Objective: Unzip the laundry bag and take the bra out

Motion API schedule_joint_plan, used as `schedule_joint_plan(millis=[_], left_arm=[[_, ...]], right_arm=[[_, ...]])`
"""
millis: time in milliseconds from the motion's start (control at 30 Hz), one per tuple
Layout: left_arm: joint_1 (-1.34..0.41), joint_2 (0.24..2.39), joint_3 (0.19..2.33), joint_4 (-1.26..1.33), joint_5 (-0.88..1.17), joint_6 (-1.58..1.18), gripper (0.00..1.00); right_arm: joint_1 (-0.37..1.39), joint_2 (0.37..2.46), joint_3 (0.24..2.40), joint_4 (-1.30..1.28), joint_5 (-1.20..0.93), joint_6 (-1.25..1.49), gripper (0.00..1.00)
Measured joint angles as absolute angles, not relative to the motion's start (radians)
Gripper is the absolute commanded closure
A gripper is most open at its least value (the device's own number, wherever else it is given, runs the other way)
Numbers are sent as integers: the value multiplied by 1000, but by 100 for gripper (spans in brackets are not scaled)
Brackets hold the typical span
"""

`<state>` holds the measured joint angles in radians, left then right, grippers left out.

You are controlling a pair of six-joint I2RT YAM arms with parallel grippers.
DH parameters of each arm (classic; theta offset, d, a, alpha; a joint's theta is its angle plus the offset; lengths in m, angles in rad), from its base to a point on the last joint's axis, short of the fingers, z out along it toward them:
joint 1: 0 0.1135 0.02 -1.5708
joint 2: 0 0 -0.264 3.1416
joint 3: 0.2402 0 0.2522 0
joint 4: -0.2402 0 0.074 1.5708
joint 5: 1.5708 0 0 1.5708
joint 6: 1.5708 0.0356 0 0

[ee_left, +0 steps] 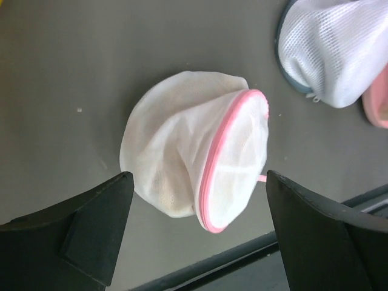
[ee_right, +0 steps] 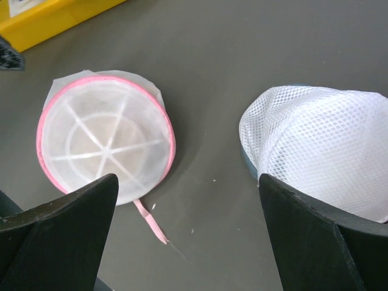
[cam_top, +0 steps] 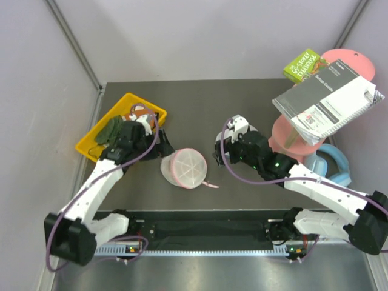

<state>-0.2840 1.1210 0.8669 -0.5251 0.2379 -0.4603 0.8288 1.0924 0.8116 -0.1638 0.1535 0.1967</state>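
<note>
The laundry bag [cam_top: 185, 168], a round white mesh pouch with a pink rim, lies on its side on the grey table between the two arms. A pink pull strap [ee_right: 148, 221] trails from it. In the left wrist view the bag [ee_left: 194, 157] sits just beyond and between the fingers of my open left gripper [ee_left: 197, 182], not touched. My right gripper [ee_right: 188, 182] is open and empty over bare table, with the bag [ee_right: 103, 139] to its left. In the top view my left gripper [cam_top: 159, 149] is at the bag's upper left and my right gripper [cam_top: 219, 154] at its right. No orange-yellow bra shows.
A plain white mesh dome [ee_right: 321, 145] sits right of the right gripper; it also shows in the left wrist view [ee_left: 339, 48]. A yellow tray [cam_top: 97, 134] with green cloth and reddish pieces is at the back left. A pink stand [cam_top: 285, 136], a notebook [cam_top: 327, 100] and a blue object [cam_top: 333, 159] are at the right.
</note>
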Motion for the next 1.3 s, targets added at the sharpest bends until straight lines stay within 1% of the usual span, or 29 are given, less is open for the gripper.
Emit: schedule_joint_plan(millis=[100, 233, 367, 533, 733, 833, 900, 967, 1000, 1100, 1133, 1167, 1300], left_arm=[[-312, 977, 788, -511, 183, -549, 12], [-403, 874, 673, -507, 118, -667, 20], [-545, 806, 549, -488, 67, -816, 22], [-638, 812, 483, -433, 34, -936, 23], [-646, 864, 467, -347, -2, -993, 25], [-650, 902, 448, -303, -2, -1006, 29], [-652, 921, 436, -282, -2, -1013, 38], [-653, 935, 424, -262, -2, -1023, 49], [-654, 940, 420, -253, -2, -1028, 64], [-657, 947, 414, -225, 2, -1036, 85], [-657, 947, 414, -215, 3, -1039, 95], [-658, 947, 414, -202, 4, -1042, 99], [-661, 938, 421, -179, 5, -1045, 100]], right_arm=[[829, 1099, 812, -153, 143, 205, 0], [829, 1121, 812, -140, 125, 211, 0], [829, 1140, 812, -130, 106, 214, 0], [829, 1148, 812, -113, 93, 222, 0], [829, 1147, 812, -108, 87, 228, 0], [829, 1147, 812, -108, 88, 229, 0], [829, 1146, 812, -108, 88, 230, 0], [829, 1143, 811, -108, 88, 231, 0], [829, 1142, 811, -108, 88, 231, 0], [829, 1140, 811, -108, 88, 231, 0], [829, 1140, 811, -108, 88, 231, 0], [830, 1140, 811, -108, 88, 231, 0], [831, 1140, 811, -108, 87, 229, 1]])
